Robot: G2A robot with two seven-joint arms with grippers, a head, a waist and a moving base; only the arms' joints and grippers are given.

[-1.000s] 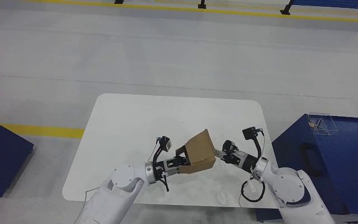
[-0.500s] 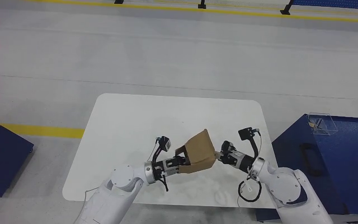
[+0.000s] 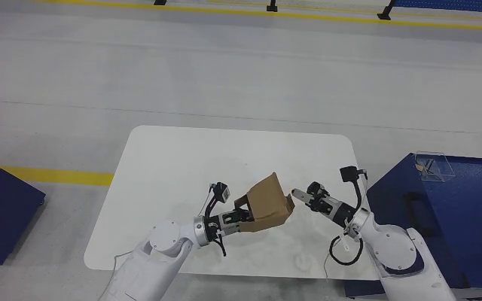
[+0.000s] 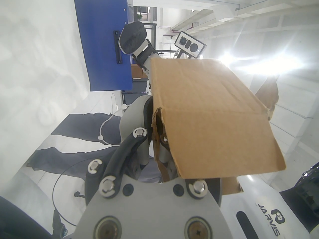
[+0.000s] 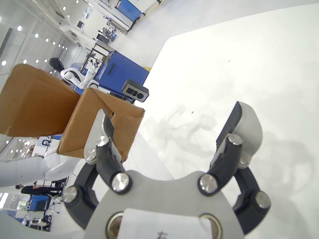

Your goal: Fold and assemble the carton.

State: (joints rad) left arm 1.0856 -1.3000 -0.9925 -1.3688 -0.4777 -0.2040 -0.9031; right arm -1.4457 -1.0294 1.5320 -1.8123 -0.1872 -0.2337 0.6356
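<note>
- Brown cardboard carton (image 3: 265, 202), partly folded, is held tilted over the near middle of the white rounded table (image 3: 188, 158).
- Left gripper (image 3: 239, 220) is clamped on its left end.
- Right gripper (image 5: 172, 115) is spread wide, one finger (image 5: 106, 123) just beside the carton's right end.
- Blue cabinet (image 3: 444, 218) stands near the table's right edge.
- The carton is well apart from the far and left edges.
- Its inside is hidden.

Count: 1 carton (image 3: 265, 202). 2 grippers: left gripper (image 3: 241, 219), right gripper (image 3: 303, 192). 1 white table (image 3: 188, 165). 2 blue cabinets: right cabinet (image 3: 437, 214), left cabinet (image 3: 15, 209). 1 clear box (image 3: 431, 165).
</note>
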